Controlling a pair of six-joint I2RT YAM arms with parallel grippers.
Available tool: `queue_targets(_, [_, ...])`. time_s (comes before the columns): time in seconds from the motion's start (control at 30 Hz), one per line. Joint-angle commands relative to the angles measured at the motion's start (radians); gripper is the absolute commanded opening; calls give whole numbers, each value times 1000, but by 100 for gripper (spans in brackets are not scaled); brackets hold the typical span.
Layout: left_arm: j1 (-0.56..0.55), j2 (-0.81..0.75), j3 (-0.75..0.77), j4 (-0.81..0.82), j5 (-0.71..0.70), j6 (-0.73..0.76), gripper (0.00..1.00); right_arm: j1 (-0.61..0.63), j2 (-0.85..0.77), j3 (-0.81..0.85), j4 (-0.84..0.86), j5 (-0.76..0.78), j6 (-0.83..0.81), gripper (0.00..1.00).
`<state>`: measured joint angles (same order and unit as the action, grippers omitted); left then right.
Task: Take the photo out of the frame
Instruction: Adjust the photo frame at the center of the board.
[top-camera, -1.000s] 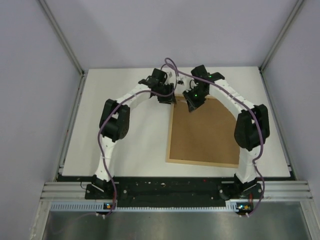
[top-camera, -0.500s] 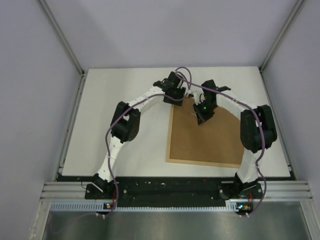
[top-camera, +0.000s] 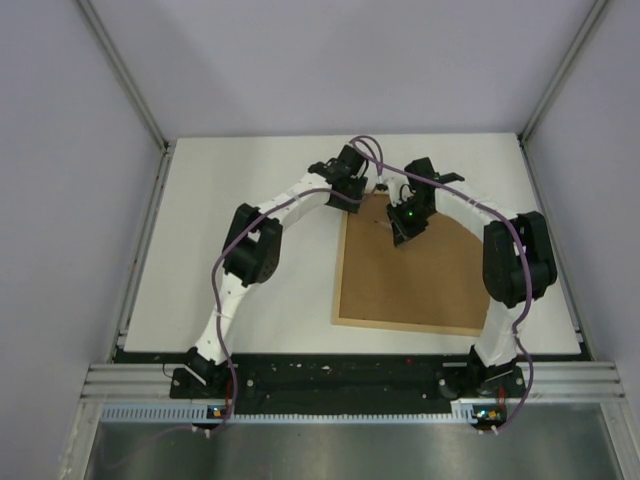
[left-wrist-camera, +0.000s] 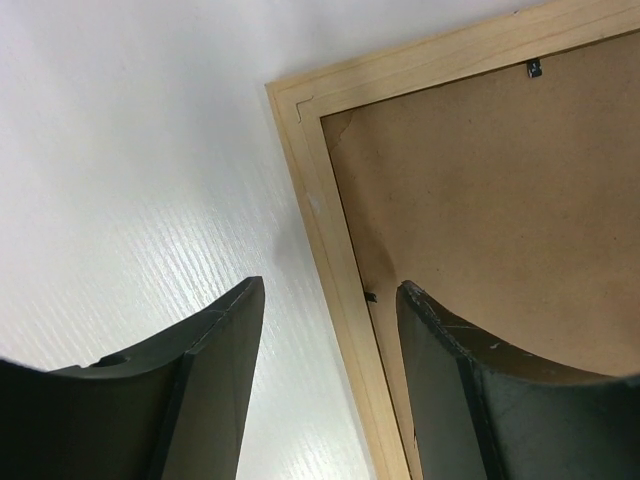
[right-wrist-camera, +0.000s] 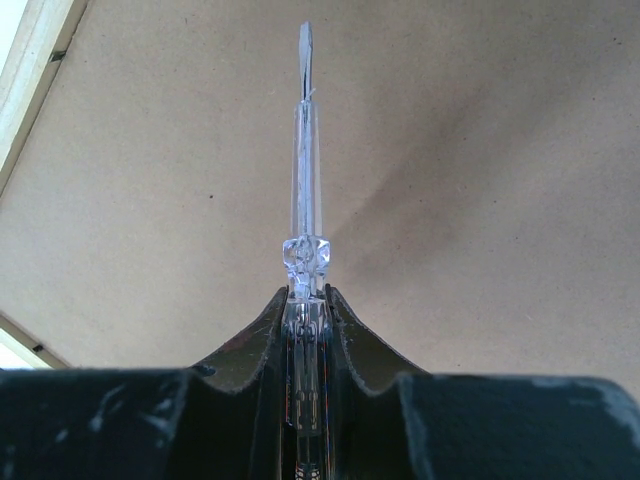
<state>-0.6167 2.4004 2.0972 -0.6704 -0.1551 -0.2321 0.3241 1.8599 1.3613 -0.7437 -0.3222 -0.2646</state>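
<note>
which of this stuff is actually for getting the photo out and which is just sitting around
For the job: frame, face down; brown backing board; small tab at its edge; clear-handled screwdriver. The photo itself is hidden.
Just there: white table.

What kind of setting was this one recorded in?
Probably a lab robot cell, not a home: plain walls on aluminium struts enclose a white table, with the left arm and right arm bolted to a rail at its edge.
</note>
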Motion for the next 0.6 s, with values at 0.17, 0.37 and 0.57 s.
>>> queue_targets(0.17, [-6, 31, 43, -31, 20, -1, 61, -3, -5, 1, 40, -28, -2, 0])
queue_targets(0.37, [-8, 36, 43, -41, -3, 2, 56, -3, -4, 1, 43, -31, -1, 0])
queue_targets(0.57, [-9, 46, 53, -57, -9, 1, 37, -5, -7, -1, 41, -31, -2, 0])
